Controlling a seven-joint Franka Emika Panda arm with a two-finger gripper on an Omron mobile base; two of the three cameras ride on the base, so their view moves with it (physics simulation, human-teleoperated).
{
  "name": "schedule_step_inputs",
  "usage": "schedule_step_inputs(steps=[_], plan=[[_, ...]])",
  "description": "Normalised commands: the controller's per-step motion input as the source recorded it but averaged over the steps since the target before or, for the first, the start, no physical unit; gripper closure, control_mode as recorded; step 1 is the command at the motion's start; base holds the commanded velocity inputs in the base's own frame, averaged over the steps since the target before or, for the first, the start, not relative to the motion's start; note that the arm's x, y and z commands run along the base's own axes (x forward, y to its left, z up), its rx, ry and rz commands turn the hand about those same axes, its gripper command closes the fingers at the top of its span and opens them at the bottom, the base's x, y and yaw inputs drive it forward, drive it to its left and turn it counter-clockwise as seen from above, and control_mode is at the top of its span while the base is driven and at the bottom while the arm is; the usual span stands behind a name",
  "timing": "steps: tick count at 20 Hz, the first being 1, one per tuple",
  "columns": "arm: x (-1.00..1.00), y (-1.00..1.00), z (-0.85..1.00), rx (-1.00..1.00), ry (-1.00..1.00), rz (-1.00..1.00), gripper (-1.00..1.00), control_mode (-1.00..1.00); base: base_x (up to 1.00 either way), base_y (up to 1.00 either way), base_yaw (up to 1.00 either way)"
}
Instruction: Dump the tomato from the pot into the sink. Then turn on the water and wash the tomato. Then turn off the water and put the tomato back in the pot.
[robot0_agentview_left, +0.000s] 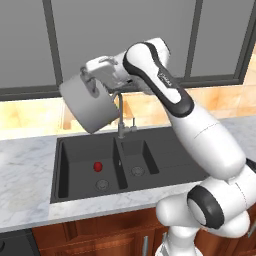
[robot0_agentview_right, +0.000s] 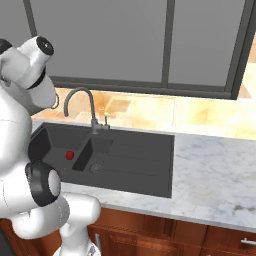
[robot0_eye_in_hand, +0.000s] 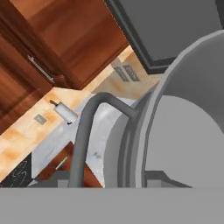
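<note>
The grey pot (robot0_agentview_left: 90, 107) hangs tipped on its side above the left part of the black sink (robot0_agentview_left: 165, 150), its mouth turned away from the left base view. My gripper (robot0_agentview_left: 90, 83) is shut on the pot's upper rim by a handle. The small red tomato (robot0_agentview_left: 98, 165) lies on the floor of the wide left basin, just above its drain (robot0_agentview_left: 102, 184). From the right base view the tomato (robot0_agentview_right: 70, 155) rests in the far-left basin of the sink (robot0_agentview_right: 140, 165). In the hand view the pot's rim and inside (robot0_eye_in_hand: 183, 140) loom close on the right.
The curved grey faucet (robot0_agentview_left: 120, 117) rises behind the divider between the basins, right beside the pot; it also appears as faucet (robot0_agentview_right: 85, 100) and faucet (robot0_eye_in_hand: 83, 140). Marble counter (robot0_agentview_left: 25, 170) surrounds the sink. A dark-framed window (robot0_agentview_left: 150, 30) stands behind.
</note>
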Motion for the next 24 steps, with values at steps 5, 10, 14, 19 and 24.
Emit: schedule_step_inputs(steps=[5, 10, 14, 19, 24], plan=[[-0.25, -0.5, 0.03, -0.46, -0.01, -0.2, 1.0, -1.0, 0.0, 0.0, 0.0], [0.0, -0.89, 0.0, -0.36, 0.0, -0.21, 1.0, -1.0, 0.0, 0.0, 0.0], [0.11, -1.0, -0.04, -0.29, 0.06, -0.23, 1.0, -1.0, 0.0, 0.0, 0.0], [0.27, -1.0, -0.33, -0.15, 0.21, -0.24, 1.0, -1.0, 0.0, 0.0, 0.0], [0.25, -1.0, -0.54, -0.02, 0.29, -0.21, 1.0, -1.0, 0.0, 0.0, 0.0]])
